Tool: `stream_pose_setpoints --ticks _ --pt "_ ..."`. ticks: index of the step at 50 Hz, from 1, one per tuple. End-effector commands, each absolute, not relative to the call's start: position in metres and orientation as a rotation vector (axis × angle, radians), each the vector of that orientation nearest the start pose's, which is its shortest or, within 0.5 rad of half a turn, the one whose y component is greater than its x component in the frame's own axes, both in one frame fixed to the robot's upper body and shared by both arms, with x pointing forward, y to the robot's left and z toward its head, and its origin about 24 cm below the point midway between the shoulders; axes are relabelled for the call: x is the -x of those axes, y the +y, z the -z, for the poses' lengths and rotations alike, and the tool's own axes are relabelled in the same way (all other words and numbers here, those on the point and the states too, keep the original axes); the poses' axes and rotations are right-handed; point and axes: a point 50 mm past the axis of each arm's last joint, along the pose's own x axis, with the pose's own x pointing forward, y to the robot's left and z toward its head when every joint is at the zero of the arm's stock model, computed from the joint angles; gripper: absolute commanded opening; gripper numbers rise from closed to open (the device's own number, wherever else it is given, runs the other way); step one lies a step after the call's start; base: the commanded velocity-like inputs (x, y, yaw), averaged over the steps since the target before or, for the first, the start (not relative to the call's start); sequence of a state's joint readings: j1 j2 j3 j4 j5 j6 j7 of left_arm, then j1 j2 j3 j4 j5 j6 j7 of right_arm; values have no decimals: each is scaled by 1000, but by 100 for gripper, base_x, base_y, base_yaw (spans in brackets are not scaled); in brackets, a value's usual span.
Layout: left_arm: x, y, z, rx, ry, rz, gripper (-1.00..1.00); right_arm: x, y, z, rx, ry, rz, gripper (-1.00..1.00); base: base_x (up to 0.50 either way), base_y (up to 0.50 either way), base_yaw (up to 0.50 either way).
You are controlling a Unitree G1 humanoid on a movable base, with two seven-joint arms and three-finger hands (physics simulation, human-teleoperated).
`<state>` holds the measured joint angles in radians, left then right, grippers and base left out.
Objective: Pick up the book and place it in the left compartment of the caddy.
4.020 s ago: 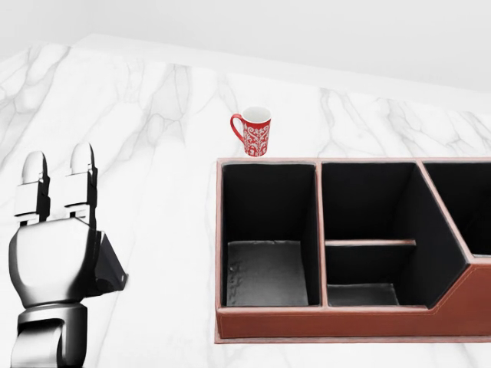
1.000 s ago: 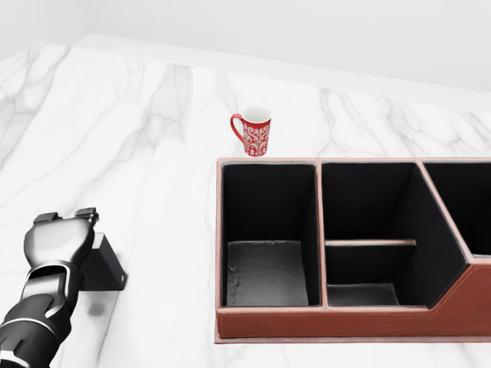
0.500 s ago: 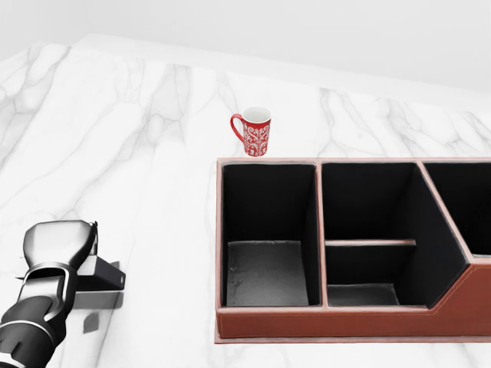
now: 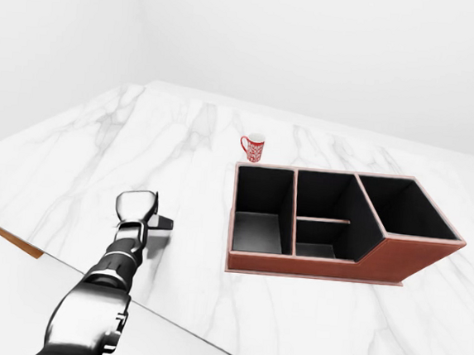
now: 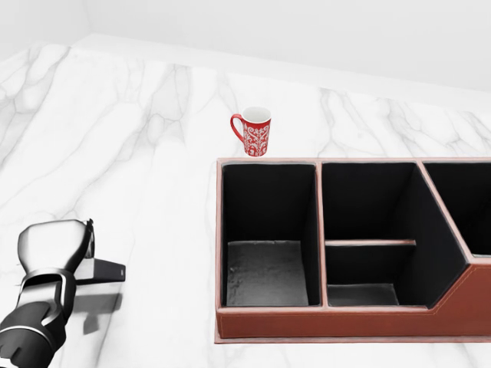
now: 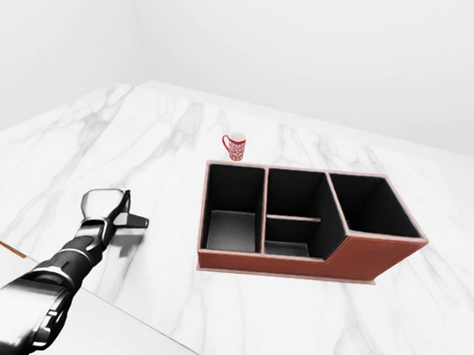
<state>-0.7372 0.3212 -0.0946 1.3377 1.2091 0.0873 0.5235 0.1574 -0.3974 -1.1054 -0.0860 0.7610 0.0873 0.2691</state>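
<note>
**Left hand at the book on the marble top**

A white marble counter (image 4: 72,163) veined in grey is seen across all three views, backed by plain white walls. A thin brown edge is shown at the counter's lower left in the left-eye view, with a paler surface below it.

A reddish-brown leather caddy (image 5: 337,320) with black-lined compartments is set on the counter at the right of the head view. Its left compartment (image 5: 267,272) is shown with only its grey floor inside. A small red-and-white patterned mug (image 5: 254,131) is placed just beyond the caddy's upper left corner, apart from it.

The left hand (image 5: 55,247) is reached in from the lower left of the head view, well apart from the caddy. The dark book (image 5: 101,271) is seen projecting rightward from under the hand, its shadow cast on the marble below. The hand's knuckled back is turned to the cameras and the fingers are hidden beneath it, so whether they are closed round the book cannot be told. The right hand is not shown.
</note>
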Motion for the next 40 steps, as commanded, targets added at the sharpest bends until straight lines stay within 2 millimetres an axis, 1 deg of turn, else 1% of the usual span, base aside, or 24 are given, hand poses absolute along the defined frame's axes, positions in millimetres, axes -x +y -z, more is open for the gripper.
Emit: stream_pose_setpoints --ticks 1,3,7,9,11,15,17,18,20,21,22,23,25,26,27,31,32,36,39,40 --pt "-345 243 -21 -1650 221 -190 -100 -101 -415 -146 -171 -474 660 100 0 0 0" --pt "-345 244 -23 -1643 215 -203 -100 -100 -415 -147 -167 -478 664 100 0 0 0" --pt "-348 245 -34 -1646 148 -244 -100 -101 -416 -146 -169 -471 665 100 0 0 0" --pt "-349 244 -42 -1649 89 -277 -100 -101 -416 -146 -168 -473 666 100 0 0 0" --pt "-347 240 -54 -1658 -11 -317 -100 -101 -415 -146 -167 -473 665 100 0 0 0" --pt "-338 231 -80 -1675 -196 -406 -100 -101 -415 -146 -166 -474 666 100 0 0 0" --pt "-334 226 -90 -1688 -257 -436 -100 -101 -415 -146 -168 -471 665 100 0 0 0" --pt "-332 221 -94 -1702 -261 -416 -100 -102 -415 -145 -170 -468 664 100 0 0 0" --pt "-330 220 -97 -1705 -266 -426 -100 -102 -415 -145 -170 -467 664 100 0 0 0" --pt "-328 215 -103 -1713 -284 -422 -100 -102 -415 -145 -170 -467 663 100 0 0 0" --pt "-328 215 -104 -1715 -282 -425 -100 -102 -415 -145 -170 -467 663 100 0 0 0" --pt "-324 209 -112 -1724 -312 -429 -100 -102 -416 -145 -171 -467 663 100 0 0 0" --pt "-321 205 -119 -1743 -316 -429 -100 -101 -415 -147 -166 -475 665 100 0 0 0" --pt "-321 205 -119 -1744 -314 -431 -100 -101 -415 -147 -166 -475 665 100 0 0 0" --pt "-320 203 -125 -1739 -323 -439 -100 -101 -415 -147 -166 -476 663 100 0 0 0" --pt "-321 199 -129 -1756 -319 -435 -100 -100 -415 -147 -166 -477 661 100 0 0 0" --pt "-318 196 -135 -1757 -339 -447 -100 -100 -415 -147 -165 -480 662 100 0 0 0" --pt "-313 190 -143 -1763 -346 -452 -100 -100 -414 -147 -164 -479 661 100 0 0 0" --pt "-304 181 -156 -1770 -403 -488 -100 -100 -414 -147 -164 -480 659 100 0 0 0" --pt "-303 181 -157 -1771 -392 -486 -100 -101 -415 -147 -166 -478 659 100 0 0 0"
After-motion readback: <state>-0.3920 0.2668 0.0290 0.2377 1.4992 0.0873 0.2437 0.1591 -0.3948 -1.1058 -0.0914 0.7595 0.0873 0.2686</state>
